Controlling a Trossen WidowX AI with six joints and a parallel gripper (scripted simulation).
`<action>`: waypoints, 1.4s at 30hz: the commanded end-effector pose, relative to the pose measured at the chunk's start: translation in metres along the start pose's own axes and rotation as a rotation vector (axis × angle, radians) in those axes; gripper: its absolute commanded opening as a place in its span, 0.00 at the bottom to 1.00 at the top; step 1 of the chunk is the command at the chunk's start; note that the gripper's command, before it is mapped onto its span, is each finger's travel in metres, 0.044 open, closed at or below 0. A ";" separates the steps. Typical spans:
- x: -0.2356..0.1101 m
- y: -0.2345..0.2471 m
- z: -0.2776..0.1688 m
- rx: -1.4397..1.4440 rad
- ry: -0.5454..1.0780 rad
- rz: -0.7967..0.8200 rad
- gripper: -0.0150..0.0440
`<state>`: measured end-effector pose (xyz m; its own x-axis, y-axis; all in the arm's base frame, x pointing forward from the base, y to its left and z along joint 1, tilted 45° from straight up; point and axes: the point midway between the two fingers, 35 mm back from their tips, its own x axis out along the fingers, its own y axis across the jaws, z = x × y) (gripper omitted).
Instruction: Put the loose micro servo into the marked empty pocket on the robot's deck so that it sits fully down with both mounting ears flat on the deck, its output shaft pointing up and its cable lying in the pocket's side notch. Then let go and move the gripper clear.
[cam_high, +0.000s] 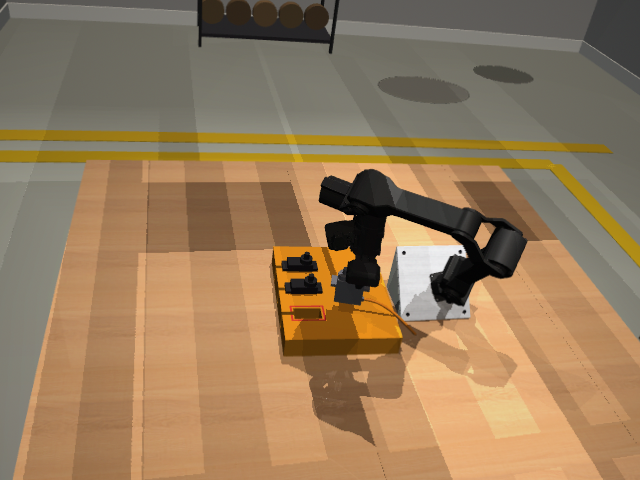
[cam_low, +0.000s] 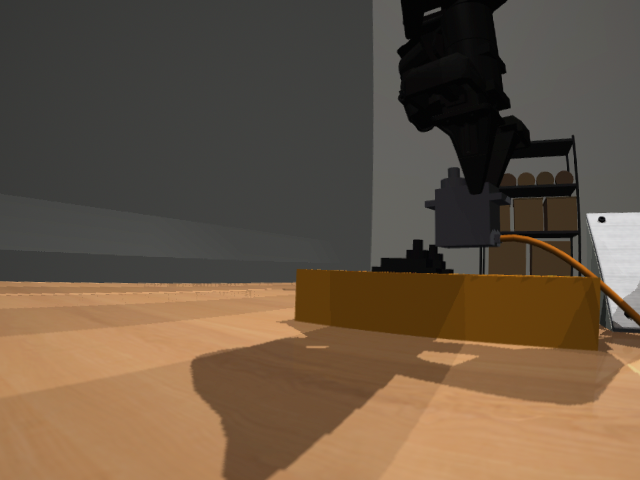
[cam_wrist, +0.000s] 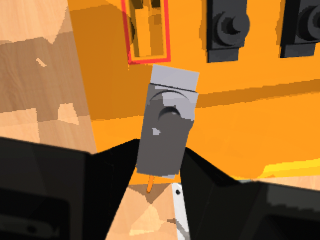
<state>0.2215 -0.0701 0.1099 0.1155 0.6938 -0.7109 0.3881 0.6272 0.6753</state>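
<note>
My gripper (cam_high: 357, 281) (cam_low: 485, 187) (cam_wrist: 160, 148) is shut on the grey micro servo (cam_high: 347, 295) (cam_low: 465, 222) (cam_wrist: 167, 132). The servo is upright, its output shaft (cam_low: 453, 173) (cam_wrist: 170, 114) pointing up, with its underside above the orange deck (cam_high: 341, 347) (cam_low: 387, 304) (cam_wrist: 240, 142). Its orange cable (cam_high: 400, 316) (cam_low: 560, 253) (cam_wrist: 150, 185) leaves low on the side away from the pocket and droops past the deck's edge. The red-outlined empty pocket (cam_high: 308, 313) (cam_wrist: 149, 30) lies left of the servo in the top view and ahead of it in the wrist view, where the servo is slightly turned relative to it.
Two black servos (cam_high: 303, 286) (cam_high: 299, 264) sit in the deck beyond the pocket in the top view. A white plate (cam_high: 413, 279) (cam_low: 612, 258) with dark screws stands right of the deck, by the arm's base. A shelf rack (cam_high: 266, 32) (cam_low: 547, 189) is in the background.
</note>
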 end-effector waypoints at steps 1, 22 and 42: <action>-0.003 0.009 0.000 0.000 -0.012 0.004 0.25; -0.002 0.009 0.001 0.631 -0.011 0.006 0.25; -0.002 0.009 0.000 1.323 -0.008 0.011 0.25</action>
<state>0.2247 -0.0662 0.1167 0.1225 0.6894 -0.7139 0.9910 -0.1238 0.0504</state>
